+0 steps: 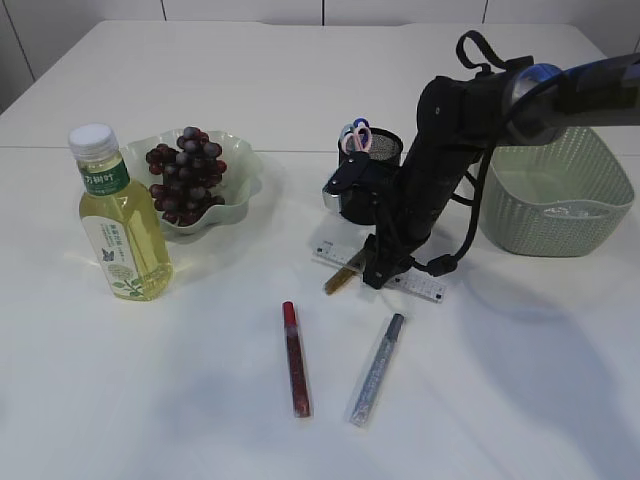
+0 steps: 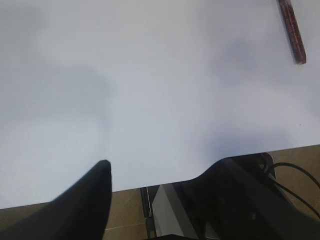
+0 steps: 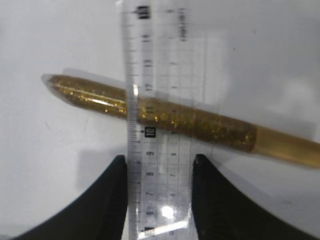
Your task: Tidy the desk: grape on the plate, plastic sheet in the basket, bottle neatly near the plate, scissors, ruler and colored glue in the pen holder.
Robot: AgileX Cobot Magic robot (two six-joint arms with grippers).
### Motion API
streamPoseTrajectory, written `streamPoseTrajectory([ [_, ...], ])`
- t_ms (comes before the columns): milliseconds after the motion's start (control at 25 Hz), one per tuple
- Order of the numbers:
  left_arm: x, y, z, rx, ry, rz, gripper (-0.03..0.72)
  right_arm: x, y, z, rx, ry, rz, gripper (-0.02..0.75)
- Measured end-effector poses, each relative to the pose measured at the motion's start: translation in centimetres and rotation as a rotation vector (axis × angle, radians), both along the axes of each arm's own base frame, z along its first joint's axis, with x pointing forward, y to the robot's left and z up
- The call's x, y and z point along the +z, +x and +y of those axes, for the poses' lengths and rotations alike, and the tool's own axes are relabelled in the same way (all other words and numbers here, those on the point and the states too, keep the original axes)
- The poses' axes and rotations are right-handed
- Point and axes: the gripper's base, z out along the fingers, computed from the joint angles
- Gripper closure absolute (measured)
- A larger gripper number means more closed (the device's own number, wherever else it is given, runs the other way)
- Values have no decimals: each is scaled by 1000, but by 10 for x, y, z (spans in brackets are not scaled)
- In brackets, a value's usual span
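Note:
A clear ruler (image 3: 160,100) lies across a gold glitter glue pen (image 3: 165,112) on the white desk. My right gripper (image 3: 159,162) is down on the ruler, one finger against each long edge. In the exterior view, this gripper (image 1: 375,270) sits on the ruler (image 1: 425,287) in front of the black pen holder (image 1: 375,165), which holds scissors (image 1: 357,133). Red glue (image 1: 295,358) and silver glue (image 1: 376,370) lie nearer the front. Grapes (image 1: 187,172) sit on the green plate (image 1: 240,165), with the bottle (image 1: 120,215) beside it. My left gripper (image 2: 162,165) is open and empty over the desk's edge.
A green basket (image 1: 555,200) stands at the right with something translucent (image 1: 575,211) lying inside. The gold glue (image 1: 337,280) pokes out left of my right gripper. The red glue (image 2: 292,30) shows at the top right of the left wrist view.

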Motion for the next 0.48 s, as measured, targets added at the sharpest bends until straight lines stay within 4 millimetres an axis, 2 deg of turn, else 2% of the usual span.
streamPoseTrajectory([
  [160, 0, 0, -1, -1, -12, 3, 209, 0, 0, 0, 0, 0, 0, 437],
  [480, 0, 0, -2, -2, -22, 5, 209, 0, 0, 0, -1, 1, 0, 450],
])
